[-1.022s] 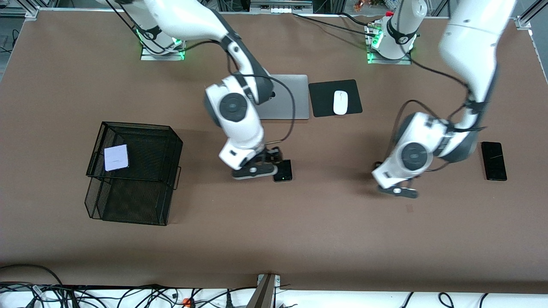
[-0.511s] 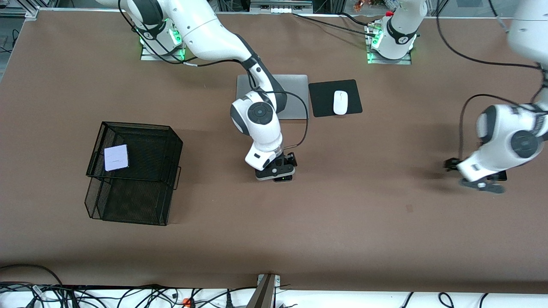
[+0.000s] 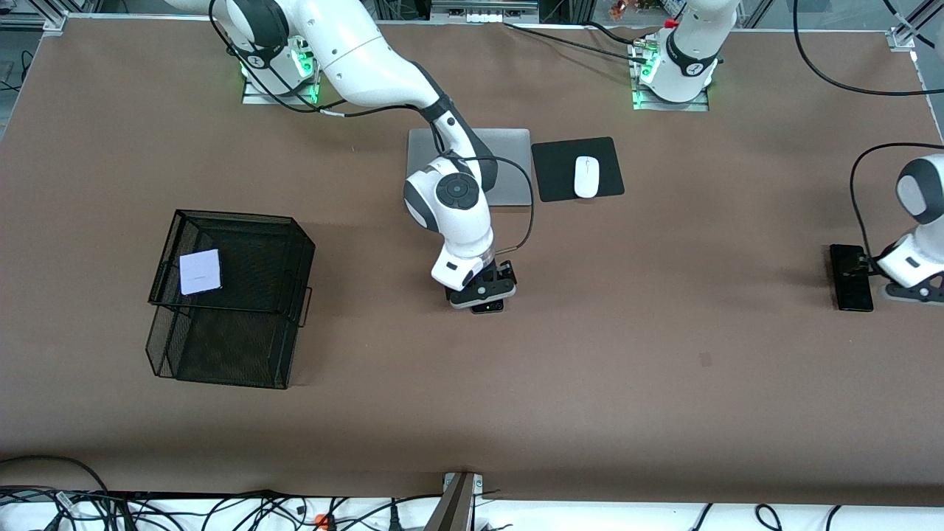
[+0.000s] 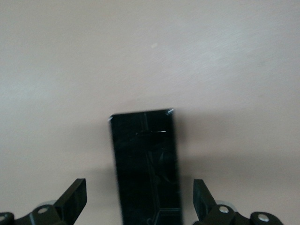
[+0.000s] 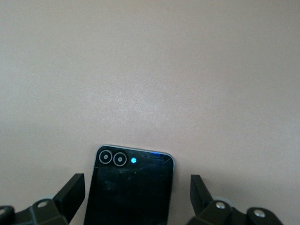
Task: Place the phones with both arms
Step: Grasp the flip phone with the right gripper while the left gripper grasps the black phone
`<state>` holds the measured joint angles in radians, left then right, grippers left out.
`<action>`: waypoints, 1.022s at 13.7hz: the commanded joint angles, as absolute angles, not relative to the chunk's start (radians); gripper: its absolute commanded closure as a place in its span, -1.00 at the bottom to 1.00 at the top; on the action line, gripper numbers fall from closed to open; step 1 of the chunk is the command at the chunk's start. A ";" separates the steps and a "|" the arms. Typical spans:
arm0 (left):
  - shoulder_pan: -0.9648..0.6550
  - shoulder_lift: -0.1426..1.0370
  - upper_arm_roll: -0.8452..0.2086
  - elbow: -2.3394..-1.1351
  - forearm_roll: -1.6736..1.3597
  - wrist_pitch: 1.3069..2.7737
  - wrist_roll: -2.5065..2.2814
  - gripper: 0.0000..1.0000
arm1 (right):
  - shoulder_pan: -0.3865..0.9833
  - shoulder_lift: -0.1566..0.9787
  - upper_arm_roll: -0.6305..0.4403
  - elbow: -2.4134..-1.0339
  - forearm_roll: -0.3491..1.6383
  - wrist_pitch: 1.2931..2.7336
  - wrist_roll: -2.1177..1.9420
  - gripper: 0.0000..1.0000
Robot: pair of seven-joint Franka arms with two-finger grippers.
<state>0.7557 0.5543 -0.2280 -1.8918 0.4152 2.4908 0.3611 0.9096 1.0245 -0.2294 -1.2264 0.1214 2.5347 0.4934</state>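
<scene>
A white square [image 3: 200, 271] is lying on the black mesh basket [image 3: 243, 346]. Mid-table, the right gripper [image 3: 483, 293] is hanging spread wide over the small black phone [image 5: 129, 190], gripping nothing. Toward the left arm's end, the left gripper [image 4: 140, 208] is straddling the longer black phone [image 3: 850, 277], fingers apart. Two phones are awaiting placement, I'd judge.
</scene>
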 commanded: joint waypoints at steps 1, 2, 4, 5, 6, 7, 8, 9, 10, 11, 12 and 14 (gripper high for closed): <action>0.801 0.595 -0.247 -1.868 0.335 2.525 0.379 -1.00 | 0.920 1.060 -0.241 -1.198 0.101 2.568 0.517 -0.99; 0.802 0.609 -0.247 -1.868 0.318 2.526 0.379 -1.00 | 0.923 1.063 -0.241 -1.198 0.101 2.569 0.517 -0.99; 0.828 0.632 -0.259 -1.868 0.310 2.545 0.377 -1.00 | 0.925 1.065 -0.241 -1.198 0.101 2.571 0.517 -0.99; 0.833 0.640 -0.276 -1.867 0.281 2.554 0.377 -1.00 | 0.927 1.065 -0.242 -1.198 0.101 2.571 0.517 -0.99; 0.834 0.643 -0.278 -1.867 0.275 2.556 0.379 -1.00 | 0.927 1.066 -0.241 -1.198 0.101 2.571 0.517 -0.99; 0.834 0.643 -0.278 -1.867 0.275 2.557 0.379 -1.00 | 0.928 1.069 -0.241 -1.198 0.101 2.571 0.517 -0.99; 0.834 0.649 -0.278 -1.867 0.275 2.559 0.379 -1.00 | 0.928 1.069 -0.241 -1.198 0.101 2.571 0.517 -0.99; 0.834 0.655 -0.278 -1.859 0.275 2.559 0.379 -1.00 | 0.930 1.069 -0.241 -1.198 0.101 2.572 0.517 -0.99; 0.834 0.669 -0.278 -1.846 0.276 2.559 0.380 -1.00 | 0.934 1.071 -0.242 -1.198 0.101 2.572 0.517 -0.99; 0.834 0.679 -0.278 -1.838 0.276 2.559 0.394 -1.00 | 0.936 1.077 -0.242 -1.198 0.095 2.572 0.518 -0.99; 0.836 0.690 -0.278 -1.826 0.275 2.559 0.400 -1.00 | 0.936 1.080 -0.241 -1.198 0.081 2.572 0.518 -0.99; 0.841 0.696 -0.279 -1.822 0.273 2.560 0.400 -1.00 | 0.936 1.078 -0.242 -1.200 0.075 2.572 0.528 -0.69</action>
<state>0.8226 0.6703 -0.2619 -1.8536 0.2946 2.5561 0.3625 0.9267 1.0561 -0.2301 -1.2260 0.0939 2.5676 0.4963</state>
